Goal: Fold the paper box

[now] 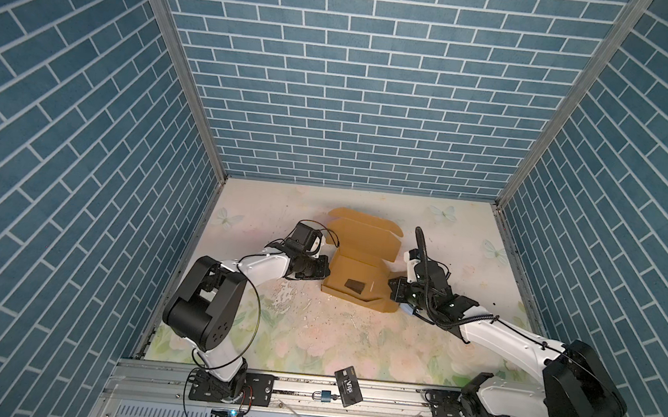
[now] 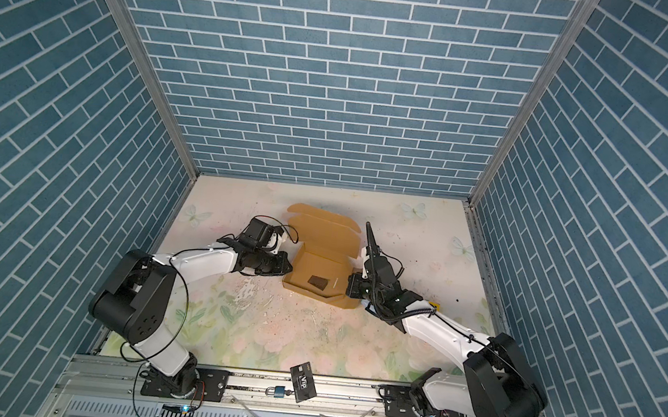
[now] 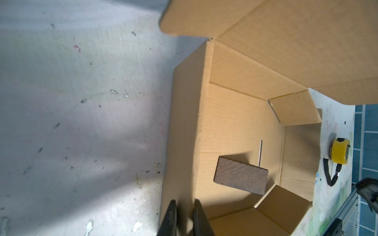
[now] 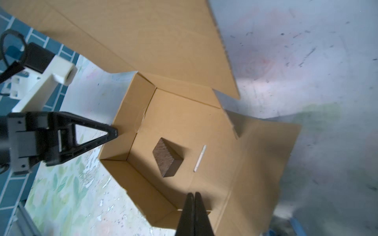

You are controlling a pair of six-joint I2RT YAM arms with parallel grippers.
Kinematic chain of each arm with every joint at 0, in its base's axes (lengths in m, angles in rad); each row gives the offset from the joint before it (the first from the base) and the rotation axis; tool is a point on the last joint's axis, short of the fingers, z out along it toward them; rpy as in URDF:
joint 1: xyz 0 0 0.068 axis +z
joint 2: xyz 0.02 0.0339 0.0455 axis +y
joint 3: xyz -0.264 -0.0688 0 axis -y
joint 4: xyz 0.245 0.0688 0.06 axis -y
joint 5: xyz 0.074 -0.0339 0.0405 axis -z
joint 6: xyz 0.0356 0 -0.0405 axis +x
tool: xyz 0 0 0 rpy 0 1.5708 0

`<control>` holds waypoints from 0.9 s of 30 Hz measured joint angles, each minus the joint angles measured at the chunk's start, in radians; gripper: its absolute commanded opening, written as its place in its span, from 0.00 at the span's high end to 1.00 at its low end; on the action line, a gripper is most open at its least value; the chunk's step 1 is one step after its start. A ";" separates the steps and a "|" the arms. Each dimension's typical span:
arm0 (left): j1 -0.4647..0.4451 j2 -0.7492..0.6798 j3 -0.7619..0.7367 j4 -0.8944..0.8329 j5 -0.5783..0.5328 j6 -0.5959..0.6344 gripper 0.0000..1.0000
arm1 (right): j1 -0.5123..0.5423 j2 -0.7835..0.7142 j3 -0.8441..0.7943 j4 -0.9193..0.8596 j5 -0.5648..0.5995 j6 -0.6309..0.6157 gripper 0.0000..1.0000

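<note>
Seemingly mid-way through raising the side walls, the left gripper (image 1: 324, 273) pinches the left wall of the paper box (image 1: 353, 272), which sits mid-frame with its lid open toward the top, while the right gripper (image 1: 391, 288), clenched on nothing visible, sits by the splayed right flap, which probably needs lifting next.

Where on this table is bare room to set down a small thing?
Free: the wide stretch of table between the paper box and the black card. Crowded: both box sides, where the left gripper and right gripper sit.
</note>
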 measured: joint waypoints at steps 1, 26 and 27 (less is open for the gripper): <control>0.000 0.000 0.000 0.000 0.000 0.000 0.84 | -0.006 0.002 -0.005 0.003 0.016 0.000 1.00; -0.001 -0.001 0.000 0.000 0.002 -0.008 0.83 | -0.100 0.374 0.106 0.280 0.078 0.005 1.00; -0.001 -0.001 0.000 0.000 0.002 -0.008 0.83 | -0.101 0.386 0.110 0.283 0.070 0.006 1.00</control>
